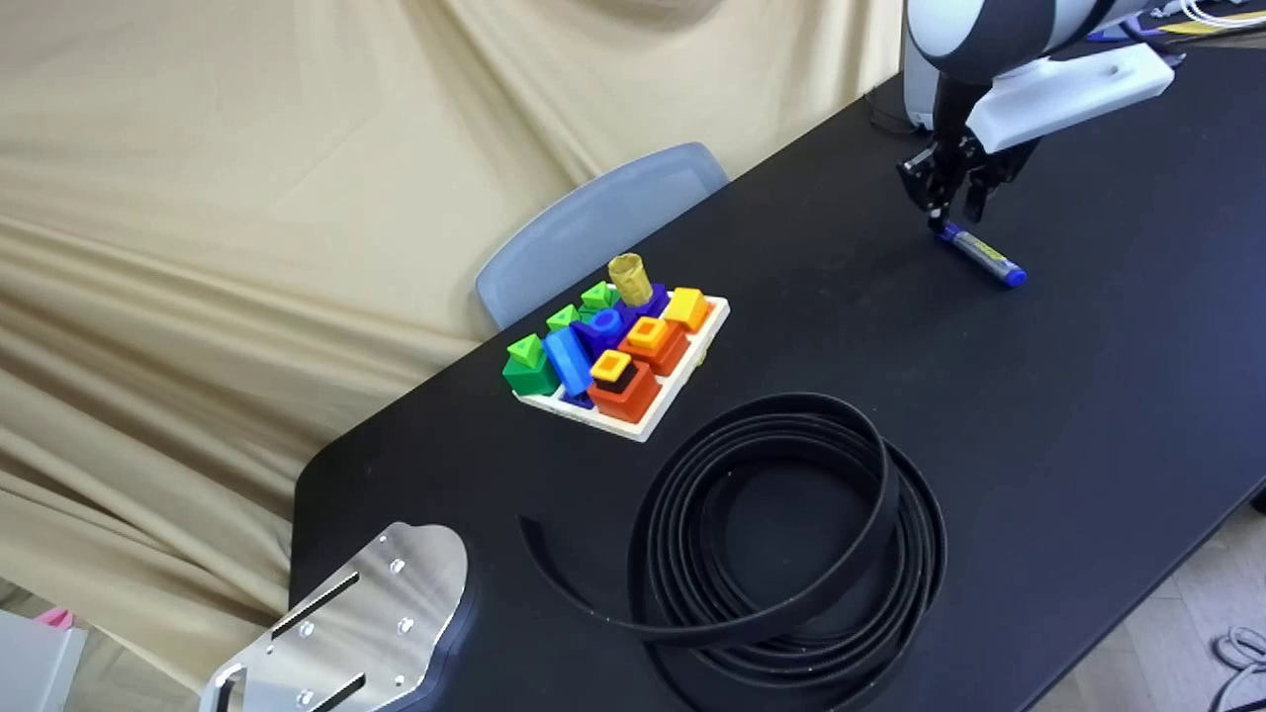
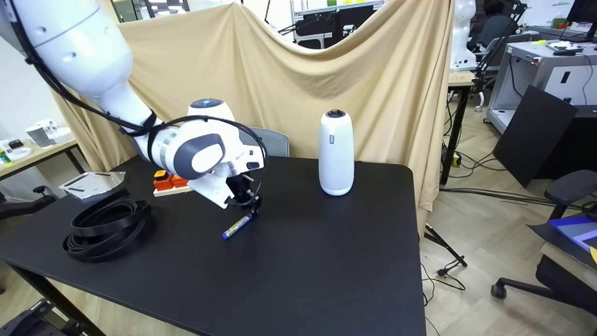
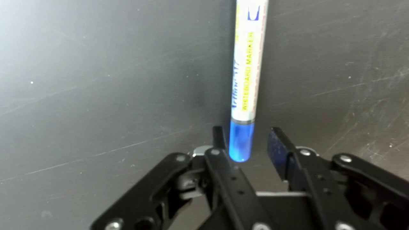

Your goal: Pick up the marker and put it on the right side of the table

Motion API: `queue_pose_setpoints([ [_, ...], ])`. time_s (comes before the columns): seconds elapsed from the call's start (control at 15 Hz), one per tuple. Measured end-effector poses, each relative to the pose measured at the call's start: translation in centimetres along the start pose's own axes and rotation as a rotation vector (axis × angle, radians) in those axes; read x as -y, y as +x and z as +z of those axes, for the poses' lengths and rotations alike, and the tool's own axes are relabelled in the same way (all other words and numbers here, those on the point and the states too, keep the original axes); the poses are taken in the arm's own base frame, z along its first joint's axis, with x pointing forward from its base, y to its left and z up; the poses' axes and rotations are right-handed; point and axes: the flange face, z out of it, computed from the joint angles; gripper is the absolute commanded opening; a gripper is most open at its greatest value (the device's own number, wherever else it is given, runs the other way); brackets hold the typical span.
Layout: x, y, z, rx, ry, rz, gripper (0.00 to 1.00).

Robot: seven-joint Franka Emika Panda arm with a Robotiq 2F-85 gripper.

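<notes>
The marker (image 1: 984, 257) lies on the matte black table (image 1: 1108, 326); it has a pale printed barrel and blue ends. It also shows in an exterior view (image 2: 237, 227) and in the wrist view (image 3: 247, 70). My gripper (image 1: 956, 216) is low over the table at one end of the marker, and it shows in an exterior view (image 2: 254, 208). In the wrist view my gripper (image 3: 246, 135) is open. The marker's blue end sits between the two fingers, close to the left finger, with a wider gap to the right finger. Contact with the left finger cannot be told.
A toy tray (image 1: 682, 381) with coloured blocks and a large black cable coil (image 1: 915, 554) stand on the table. A metal plate (image 1: 396, 593) lies at one end. A tall white device (image 2: 336, 154) stands near the back edge. A grey chair (image 1: 603, 227) touches the table side.
</notes>
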Motion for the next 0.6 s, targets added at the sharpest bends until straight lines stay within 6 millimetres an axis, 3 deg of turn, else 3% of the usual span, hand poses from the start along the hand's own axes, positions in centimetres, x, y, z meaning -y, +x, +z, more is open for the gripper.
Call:
queue_pose_setpoints([
  [0.27, 0.0, 0.4, 0.0, 0.001, 0.029, 0.025, 0.98],
  [0.6, 1.2, 0.4, -1.2, 0.040, 0.048, 0.021, 1.00],
])
